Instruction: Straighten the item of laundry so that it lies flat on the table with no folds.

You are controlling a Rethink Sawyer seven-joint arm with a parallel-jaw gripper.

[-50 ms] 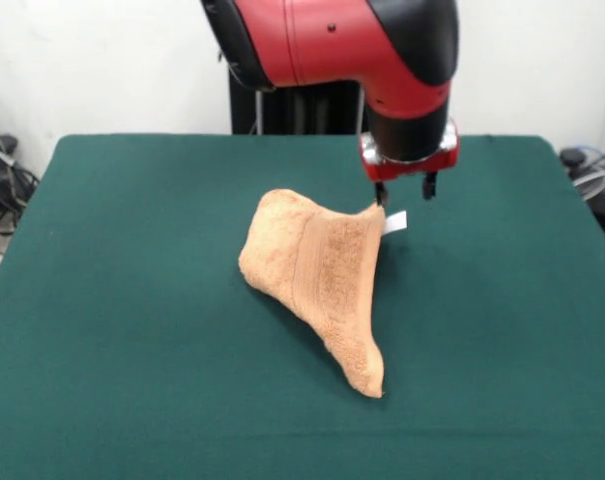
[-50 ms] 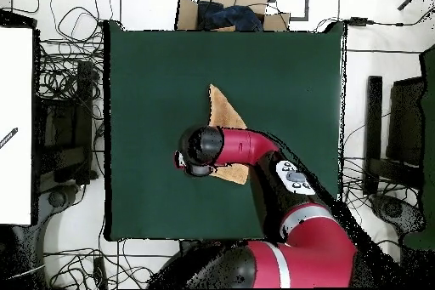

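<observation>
Towel [image 1: 317, 275]: orange-tan terry, one corner by the tool [image 1: 402, 190], draped down and toward the camera in the front view. Long axis slanting from the top corner to the low tip resting on the bench [image 1: 112, 300]. Bulk below and to the picture-left of the tool; nothing of it beyond the tool on the other side.

Tool: fingers spread open at the towel's top corner, just beside the white tag [image 1: 395, 221]; one finger plainly on the cloth, the other hanging alongside.

Appearance: folded on itself, a vertical crease and a woven band down the middle, rounded bulge at the far edge, narrow tail at the bottom. Not flat; most of it on the bench.

Overhead: towel [image 2: 223, 112] a narrow wedge, partly under the arm, near the bench's [image 2: 153, 65] middle.

Judgement: spreading likely calls for a drag away from the low tip.
</observation>
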